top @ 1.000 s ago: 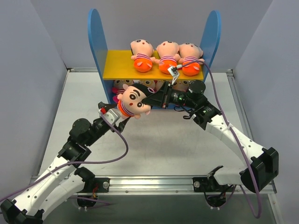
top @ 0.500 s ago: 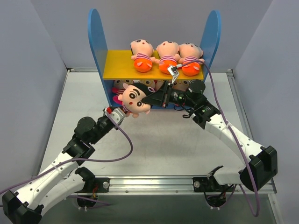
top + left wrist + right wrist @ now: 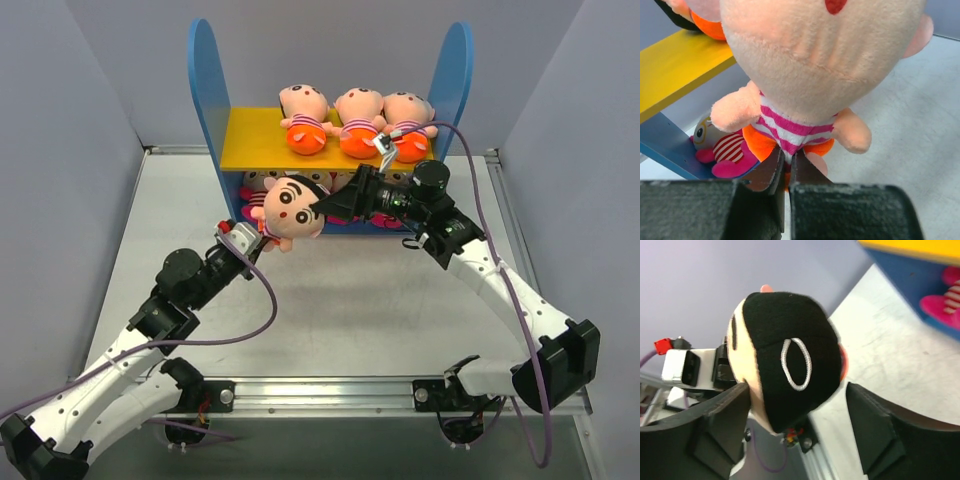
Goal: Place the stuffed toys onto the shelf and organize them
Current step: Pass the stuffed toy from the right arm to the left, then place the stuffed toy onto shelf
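The left gripper is clamped on the orange bottom of the held doll, its jaws pressed nearly together on the plush. The right gripper has its jaws apart on either side of that doll's black-haired head, reaching in from 3 o'clock in the top view. The doll has a big peach head, a pink-and-white striped middle and stubby peach arms. It is held up in front of the shelf, which stands at 12 o'clock on the table. The three shelved dolls lie in a row on the yellow upper board, and several magenta striped dolls sit on the blue base below. The table is dull grey metal, walled by plain lilac-grey panels
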Controlling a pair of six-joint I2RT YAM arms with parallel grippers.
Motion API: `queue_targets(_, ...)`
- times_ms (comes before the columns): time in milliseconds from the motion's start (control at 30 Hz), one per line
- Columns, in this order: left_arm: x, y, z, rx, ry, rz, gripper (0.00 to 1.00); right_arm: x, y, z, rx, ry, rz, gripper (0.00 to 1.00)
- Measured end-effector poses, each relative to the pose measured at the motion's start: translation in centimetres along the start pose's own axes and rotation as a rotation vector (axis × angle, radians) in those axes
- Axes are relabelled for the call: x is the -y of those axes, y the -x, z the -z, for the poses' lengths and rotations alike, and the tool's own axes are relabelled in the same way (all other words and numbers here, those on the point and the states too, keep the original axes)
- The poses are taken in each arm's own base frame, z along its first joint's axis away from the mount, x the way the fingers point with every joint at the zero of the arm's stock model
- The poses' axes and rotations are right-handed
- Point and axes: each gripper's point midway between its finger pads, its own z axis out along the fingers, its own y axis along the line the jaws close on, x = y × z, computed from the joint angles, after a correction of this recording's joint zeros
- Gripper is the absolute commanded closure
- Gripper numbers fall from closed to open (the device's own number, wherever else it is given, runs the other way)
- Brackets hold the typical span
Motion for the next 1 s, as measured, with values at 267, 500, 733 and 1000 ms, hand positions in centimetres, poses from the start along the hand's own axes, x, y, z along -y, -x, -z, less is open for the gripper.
queue_targets(267, -2.0, 2.7, 0.5, -0.045, 0.121, 0.171, 0.97, 0.5, 6.4, 4.5, 0.175, -0.195, 0.217, 0.02)
queue_targets(500, -5.3, 8.7, -2.1, -0.062, 0.266, 0.306, 0.98, -1.2, 9.0, 9.4, 0.312, -0.376, 0.426, 0.01)
queue_targets(733, -7.6, 11.1, -5.8, -0.167, 0.385, 0.389, 0.98, 0.1, 8.6, 12.1, 0.334, -0.514, 0.487, 0.00)
queue_targets(1000, -10.5, 7.9, -8.5, -0.343, 0.514, 0.425, 0.97, 2.7, 6.7, 13.0, 0.260, -0.607, 0.494, 0.01)
